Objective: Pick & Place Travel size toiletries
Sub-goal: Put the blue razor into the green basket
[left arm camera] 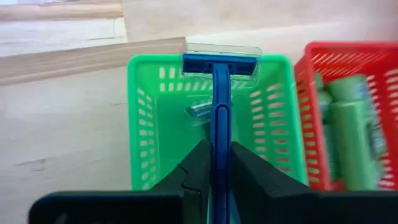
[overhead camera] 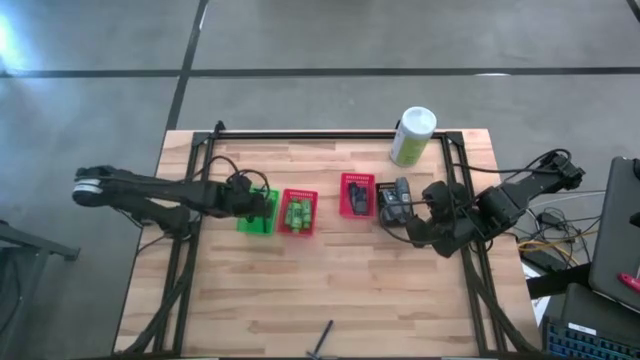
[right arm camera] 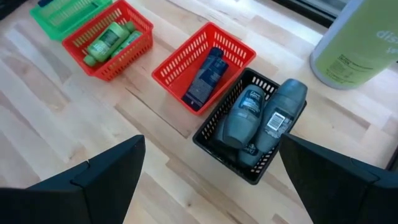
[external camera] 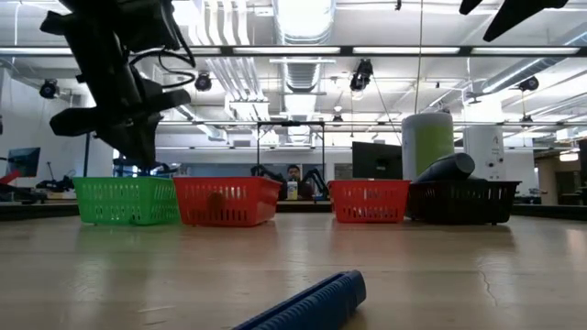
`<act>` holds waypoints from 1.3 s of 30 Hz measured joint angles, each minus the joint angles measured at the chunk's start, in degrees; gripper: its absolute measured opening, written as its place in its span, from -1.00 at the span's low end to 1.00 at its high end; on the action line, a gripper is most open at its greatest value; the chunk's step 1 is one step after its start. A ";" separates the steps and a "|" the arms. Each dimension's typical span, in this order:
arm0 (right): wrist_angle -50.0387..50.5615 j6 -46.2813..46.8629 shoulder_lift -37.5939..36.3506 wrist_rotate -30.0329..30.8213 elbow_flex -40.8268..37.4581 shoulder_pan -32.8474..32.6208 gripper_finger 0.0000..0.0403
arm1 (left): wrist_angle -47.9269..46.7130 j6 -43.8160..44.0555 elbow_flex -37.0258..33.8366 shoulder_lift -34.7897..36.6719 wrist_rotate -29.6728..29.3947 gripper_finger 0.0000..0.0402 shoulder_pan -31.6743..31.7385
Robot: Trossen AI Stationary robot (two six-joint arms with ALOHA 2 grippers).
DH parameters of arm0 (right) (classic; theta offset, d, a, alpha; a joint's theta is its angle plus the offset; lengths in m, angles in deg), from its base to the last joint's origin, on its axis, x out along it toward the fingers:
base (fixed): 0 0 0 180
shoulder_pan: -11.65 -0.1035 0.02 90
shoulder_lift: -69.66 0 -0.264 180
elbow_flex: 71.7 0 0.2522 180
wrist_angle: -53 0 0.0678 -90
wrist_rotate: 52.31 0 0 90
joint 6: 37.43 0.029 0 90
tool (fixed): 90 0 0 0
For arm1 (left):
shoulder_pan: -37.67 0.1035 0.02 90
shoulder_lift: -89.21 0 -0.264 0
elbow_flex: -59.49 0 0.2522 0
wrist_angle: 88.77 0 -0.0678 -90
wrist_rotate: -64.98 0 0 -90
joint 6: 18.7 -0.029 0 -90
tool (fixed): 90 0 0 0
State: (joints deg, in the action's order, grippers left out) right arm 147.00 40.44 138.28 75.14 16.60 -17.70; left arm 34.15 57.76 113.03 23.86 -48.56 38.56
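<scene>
A blue razor [left arm camera: 221, 81] with a T-shaped head under a clear cover hangs over the green basket [overhead camera: 257, 214], and my left gripper [left arm camera: 221, 174] is shut on its handle. Another razor [left arm camera: 199, 111] lies inside that basket. My right gripper [right arm camera: 211, 149] hovers open above the black basket [right arm camera: 252, 171], which holds dark grey rounded containers [right arm camera: 277, 112]. One red basket [right arm camera: 109, 40] holds bright green bottles, the other [right arm camera: 233, 46] a dark tube [right arm camera: 205, 74]. A further blue razor [overhead camera: 322, 338] lies near the table's front edge. My left gripper pinches the razor's blue handle [left arm camera: 221, 152] between its two fingers, partway along the handle. The fingers slant down from above and the handle runs on past them, so they lie along it. The head [left arm camera: 221, 65] is over the green basket's far rim; whether it touches I cannot tell.
A tall pale green canister [overhead camera: 412, 135] with a white cap stands at the table's far right. The baskets stand in a row across the table's middle. Bare wood lies between that row and the front edge. A black frame rail [overhead camera: 330, 135] runs along the far edge.
</scene>
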 joint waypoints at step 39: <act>0.13 -3.18 0.02 -1.26 0.00 0.11 0.83 | -3.34 11.30 48.38 -45.96 14.74 0.06 -28.54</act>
State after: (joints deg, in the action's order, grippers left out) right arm 147.13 37.26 138.30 73.88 16.61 -17.59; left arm 30.81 69.06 161.41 -22.10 -33.82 10.01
